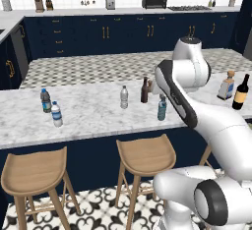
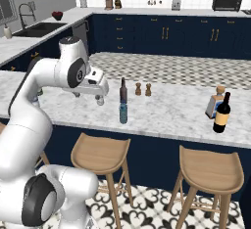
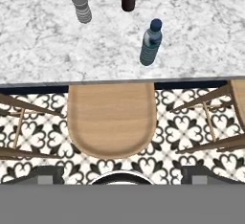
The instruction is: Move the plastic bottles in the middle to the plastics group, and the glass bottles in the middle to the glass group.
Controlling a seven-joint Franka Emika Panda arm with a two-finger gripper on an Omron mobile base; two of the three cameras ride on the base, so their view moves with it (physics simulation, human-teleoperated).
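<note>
White-veined grey marble forms the island counter (image 1: 93,116), on which all bottles stand upright. In the left base view, the clear greyish bottle (image 1: 124,97) sits near the picture's centre, with the dark brown glass bottle (image 1: 144,90) just beside it at 2 o'clock and the blue-tinted bottle (image 1: 162,108) near it at 4 o'clock, closest to the counter's front edge; none of the three touch. The plastics group stands well apart at 9 o'clock from them: a dark bottle with a blue cap (image 1: 46,100) and a clear bottle with a blue label (image 1: 57,114) just in front of it. The glass group stands at the far right, at 3 o'clock: a square clear bottle with a cork stopper (image 1: 227,85) and a black wine bottle (image 1: 240,92) beside it. In the right base view, the gripper (image 2: 99,95) hangs above the counter at 9 o'clock from the brown bottle, apart from it, fingers pointing down, jaws spread wide and holding nothing. Two small brown shakers (image 2: 142,89) stand just behind the middle bottles. The hand view looks down on the blue-tinted bottle near the counter edge, with a wooden stool (image 3: 112,120) at 6 o'clock below it over patterned floor tiles (image 3: 191,132).
</note>
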